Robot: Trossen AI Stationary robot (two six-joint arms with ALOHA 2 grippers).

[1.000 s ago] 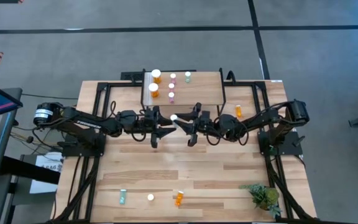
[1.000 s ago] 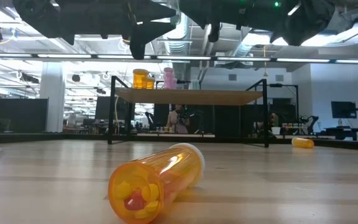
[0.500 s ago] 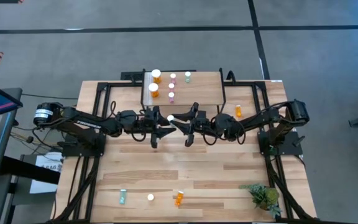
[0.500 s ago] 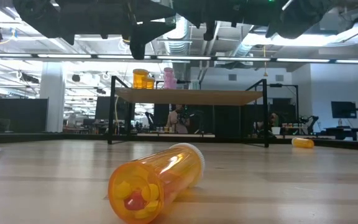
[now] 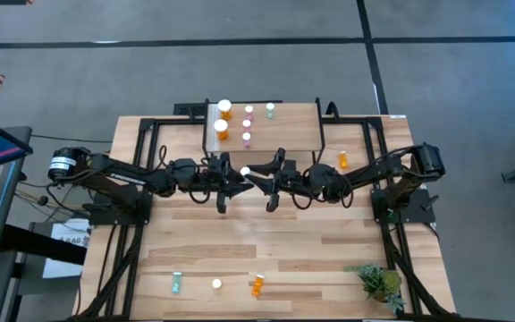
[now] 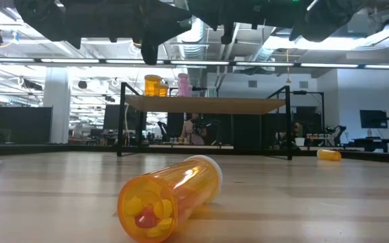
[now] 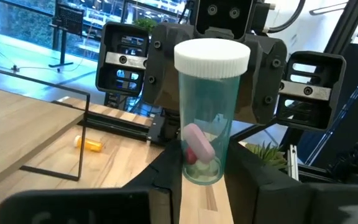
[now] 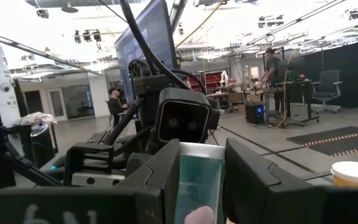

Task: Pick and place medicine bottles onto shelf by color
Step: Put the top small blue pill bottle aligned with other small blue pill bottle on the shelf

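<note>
A teal medicine bottle [image 7: 205,118] with a white cap [image 5: 246,170] stands upright in mid-air over the table's middle. My left gripper [image 5: 236,176] and my right gripper [image 5: 256,177] meet at it from opposite sides, both shut on it. The shelf [image 5: 284,132] stands at the far edge on black legs. It carries two orange bottles [image 5: 223,119], three pink ones [image 5: 247,125] and a teal one [image 5: 270,110]. More bottles lie on the table: an orange one [image 5: 342,159] right of the shelf, and a teal one [image 5: 176,284] and an orange one [image 6: 171,196] near the front edge. My left gripper pinches the bottle's lower end [image 7: 201,163] between its two fingers, coming level from the table's left. The bottle stands upright, cap up, clear of the table. My right gripper pinches the bottle's body [image 8: 199,177] between its two fingers, coming about level from the table's right. Its fingers sit higher on the bottle, below the cap.
A small green plant [image 5: 378,282] stands at the near right corner. A white-capped bottle [image 5: 216,284] stands near the front edge. Black frame rails run along both table sides. People show in the room beyond.
My left gripper has shut its fingers onto the bottle's lower end without shifting its place. My right gripper has kept its hold, and the bottle stays upright in the same spot.
</note>
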